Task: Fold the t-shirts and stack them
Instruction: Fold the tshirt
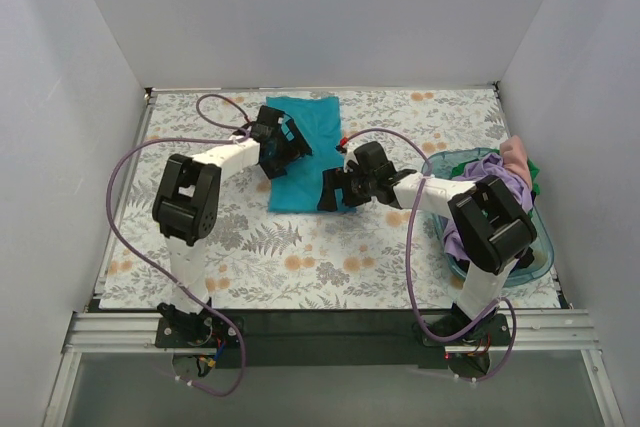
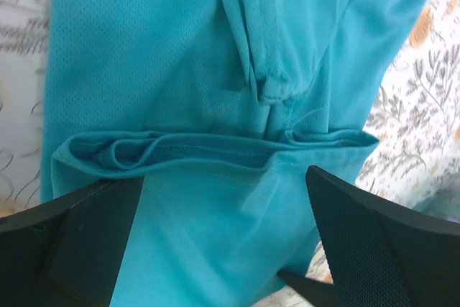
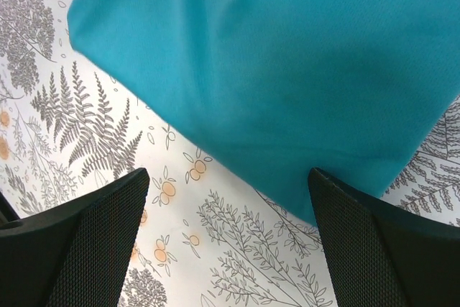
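The teal mesh t-shirt [image 1: 312, 117] lies part-folded on the fern-printed surface [image 1: 300, 247] at upper centre of the overhead view, with the left claw [image 1: 291, 143] spread over its doubled edge and the right claw [image 1: 331, 190] spread at its lower corner, seemingly to grip for another fold.

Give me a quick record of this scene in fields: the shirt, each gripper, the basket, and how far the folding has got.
shirt: teal t-shirt, partly folded, lying on the floral tablecloth
left gripper: open, over a bunched fold of the shirt
right gripper: open, low over the shirt's near corner
basket: translucent tub at the right, holding a purple garment and a pink garment
progress: one shirt out, no stack yet
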You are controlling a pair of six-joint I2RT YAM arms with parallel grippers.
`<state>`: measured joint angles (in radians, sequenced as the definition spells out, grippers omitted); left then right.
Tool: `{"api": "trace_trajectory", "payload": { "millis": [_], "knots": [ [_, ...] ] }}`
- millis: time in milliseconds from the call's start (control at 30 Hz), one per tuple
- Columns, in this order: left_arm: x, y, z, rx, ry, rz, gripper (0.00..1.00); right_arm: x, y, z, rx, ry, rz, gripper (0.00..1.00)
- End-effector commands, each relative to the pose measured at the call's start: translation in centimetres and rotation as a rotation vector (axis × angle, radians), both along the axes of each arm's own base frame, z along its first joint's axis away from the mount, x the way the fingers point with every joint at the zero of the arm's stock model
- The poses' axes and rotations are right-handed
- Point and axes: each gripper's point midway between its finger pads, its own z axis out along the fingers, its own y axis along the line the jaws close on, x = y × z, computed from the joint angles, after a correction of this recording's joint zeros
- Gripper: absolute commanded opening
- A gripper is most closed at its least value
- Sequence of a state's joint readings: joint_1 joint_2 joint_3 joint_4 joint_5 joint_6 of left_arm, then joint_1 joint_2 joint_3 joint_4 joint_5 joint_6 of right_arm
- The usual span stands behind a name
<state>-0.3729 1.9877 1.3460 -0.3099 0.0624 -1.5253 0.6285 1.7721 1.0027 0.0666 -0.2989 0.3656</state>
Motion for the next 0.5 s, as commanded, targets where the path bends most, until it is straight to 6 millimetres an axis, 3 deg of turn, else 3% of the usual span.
{"api": "trace_trajectory", "payload": {
  "millis": [0,133,300,467],
  "knots": [
    [4.3,1.4,-0.1,0.100,-0.037,0.057,0.98,-0.1,0.1,-0.2,0.006,-0.016,0.027,0.98],
    [6.5,2.9,-2.0,0.184,0.038,0.103,0.98,-0.4,-0.6,-1.1,-0.038,-0.014,0.035,0.98],
    [4.8,2.6,-2.8,0.160,0.092,0.074,0.98,-0.5,-1.1,-1.6,-0.068,-0.017,0.038,0.98],
    [1.1,3.1,-0.9,0.113,0.075,0.052,0.98,-0.7,-1.1,-0.9,-0.052,-0.014,0.028,0.98]
  ]
}}
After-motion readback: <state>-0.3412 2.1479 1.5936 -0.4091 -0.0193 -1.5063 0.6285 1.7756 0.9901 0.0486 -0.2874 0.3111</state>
